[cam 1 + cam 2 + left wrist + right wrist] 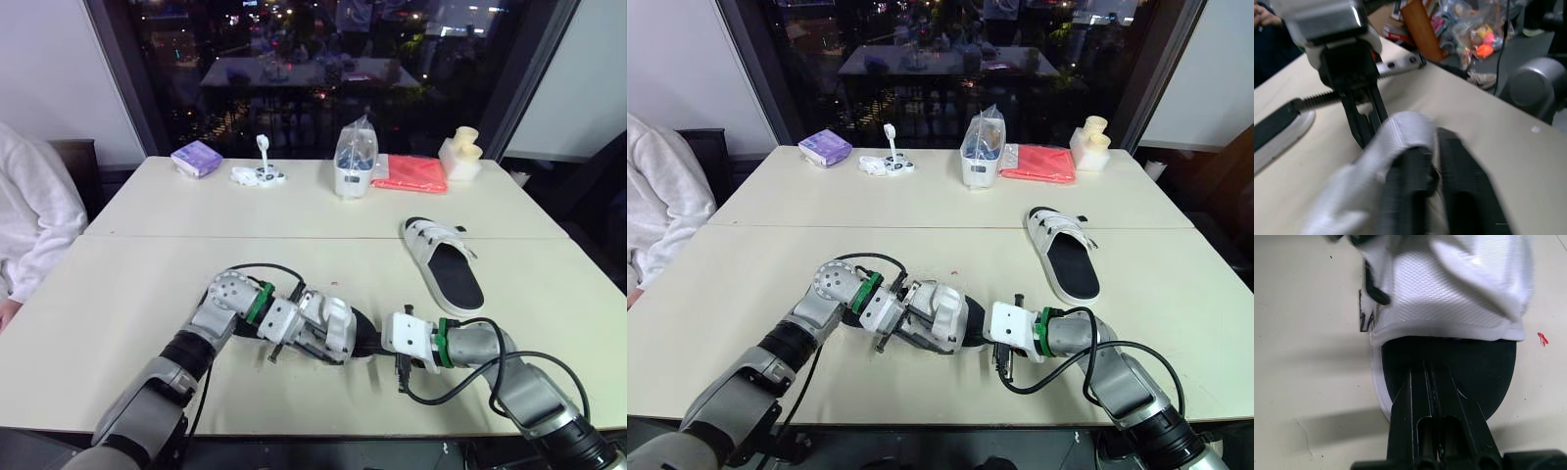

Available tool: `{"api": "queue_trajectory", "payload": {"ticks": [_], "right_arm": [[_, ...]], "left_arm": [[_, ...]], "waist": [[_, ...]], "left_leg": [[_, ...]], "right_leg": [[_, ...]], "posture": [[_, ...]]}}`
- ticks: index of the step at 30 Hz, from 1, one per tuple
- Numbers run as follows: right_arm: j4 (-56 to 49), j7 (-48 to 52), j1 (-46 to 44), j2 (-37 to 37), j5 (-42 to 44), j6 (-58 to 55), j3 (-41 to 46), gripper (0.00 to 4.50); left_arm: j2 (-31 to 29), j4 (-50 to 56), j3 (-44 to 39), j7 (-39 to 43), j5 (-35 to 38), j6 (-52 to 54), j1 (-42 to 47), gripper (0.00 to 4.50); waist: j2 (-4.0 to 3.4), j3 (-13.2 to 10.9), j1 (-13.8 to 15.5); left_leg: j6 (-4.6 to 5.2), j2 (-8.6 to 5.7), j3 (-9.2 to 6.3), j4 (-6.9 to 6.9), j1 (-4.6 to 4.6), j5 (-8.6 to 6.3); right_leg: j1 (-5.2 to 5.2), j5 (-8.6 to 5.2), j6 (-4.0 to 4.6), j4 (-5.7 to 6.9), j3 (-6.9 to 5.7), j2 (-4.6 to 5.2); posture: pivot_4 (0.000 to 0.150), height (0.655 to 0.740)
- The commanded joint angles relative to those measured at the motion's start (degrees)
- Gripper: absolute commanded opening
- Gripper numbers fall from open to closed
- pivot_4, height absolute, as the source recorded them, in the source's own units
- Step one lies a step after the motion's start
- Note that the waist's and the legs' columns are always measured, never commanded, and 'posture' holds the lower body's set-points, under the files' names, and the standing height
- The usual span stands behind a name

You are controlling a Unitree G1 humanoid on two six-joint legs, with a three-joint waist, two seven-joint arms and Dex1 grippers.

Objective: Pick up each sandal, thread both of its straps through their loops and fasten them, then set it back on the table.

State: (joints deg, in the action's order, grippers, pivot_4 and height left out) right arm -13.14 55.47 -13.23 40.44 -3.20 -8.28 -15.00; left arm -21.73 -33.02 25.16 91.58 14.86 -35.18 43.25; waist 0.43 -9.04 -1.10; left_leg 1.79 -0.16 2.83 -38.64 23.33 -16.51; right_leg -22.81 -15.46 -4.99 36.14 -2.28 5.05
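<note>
A: Your left arm (211, 323) — what does it look like?
B: You've got silver-grey shells, a round joint cap dotted with screw holes, a green ring (257, 305) at the wrist, then a white housing.
A: And your right arm (509, 367)?
B: The same — green ring, white block, black cables (431, 401) looping alongside, and black ribbed jaws.

White strap (1396, 142) in left end effector's (1434, 147) grip
</note>
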Motion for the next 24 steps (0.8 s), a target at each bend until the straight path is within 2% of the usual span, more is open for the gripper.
{"api": "queue_trajectory", "payload": {"ticks": [1, 4, 5, 6, 13, 18, 24], "right_arm": [[1.55, 0.51, 1.41, -0.27, -1.24, -1.36, -2.64, 0.00], [1.50, 0.49, 1.51, -0.26, -1.22, -1.36, -2.62, 0.00], [1.59, 0.48, 1.44, -0.31, -1.24, -1.35, -2.64, 0.00], [1.65, 0.46, 1.38, -0.36, -1.24, -1.35, -2.66, 0.00], [2.36, 0.28, 0.96, -0.84, -1.38, -1.05, -2.95, 0.00], [3.03, 0.31, 0.41, -1.15, -1.56, -0.82, -3.04, 0.00], [2.80, 0.28, 0.77, -0.94, -1.68, -0.76, -2.79, 0.00]], "left_arm": [[-0.56, -0.82, -1.51, -0.62, -1.46, 2.13, -0.81, 2.41], [-1.34, 1.85, -2.65, -0.43, 0.18, 6.90, -1.21, 4.00], [-1.99, 4.09, -3.36, -0.21, 1.82, 10.53, -1.55, 4.36], [-2.50, 6.03, -3.99, 0.02, 3.16, 13.61, -1.88, 4.47], [-5.23, 18.77, -7.97, -3.57, 10.93, 40.20, -3.30, 4.47], [-5.91, 21.92, -7.69, -5.18, 10.31, 49.30, -3.70, 4.47], [-6.35, 23.89, -7.38, -6.14, 9.19, 54.74, -4.34, 4.47]], "waist": [[0.00, 0.00, 0.00], [0.00, 0.00, 0.00], [0.00, 0.00, 0.02], [0.00, 0.00, -0.01], [0.00, 0.00, -0.04], [0.00, 0.00, -0.13], [0.00, 0.00, -0.12]], "left_leg": [[0.00, 0.00, 0.00, 0.00, 0.00, 0.00], [0.00, 0.00, 0.00, 0.00, 0.00, 0.00], [0.00, 0.00, 0.00, 0.00, 0.00, 0.00], [0.00, 0.00, 0.00, 0.00, 0.01, 0.00], [0.01, 0.00, -0.01, -0.02, 0.01, 0.00], [0.01, 0.00, -0.01, -0.03, -0.02, 0.01], [0.01, 0.00, -0.01, -0.03, -0.02, 0.01]], "right_leg": [[0.01, 0.00, 0.00, 0.00, 0.00, 0.00], [0.00, 0.00, 0.00, 0.00, 0.00, 0.00], [0.00, 0.00, 0.00, 0.00, -0.01, 0.00], [0.00, 0.00, 0.00, 0.00, -0.01, 0.00], [0.03, 0.00, 0.00, 0.01, -0.01, 0.00], [0.04, 0.00, -0.01, 0.04, -0.01, -0.03], [0.04, 0.00, -0.01, 0.05, 0.00, -0.03]], "posture": [[0.150, 0.7400], [0.150, 0.7400], [0.150, 0.7400], [0.150, 0.7400], [0.150, 0.7400], [0.150, 0.7400], [0.150, 0.7400]]}}
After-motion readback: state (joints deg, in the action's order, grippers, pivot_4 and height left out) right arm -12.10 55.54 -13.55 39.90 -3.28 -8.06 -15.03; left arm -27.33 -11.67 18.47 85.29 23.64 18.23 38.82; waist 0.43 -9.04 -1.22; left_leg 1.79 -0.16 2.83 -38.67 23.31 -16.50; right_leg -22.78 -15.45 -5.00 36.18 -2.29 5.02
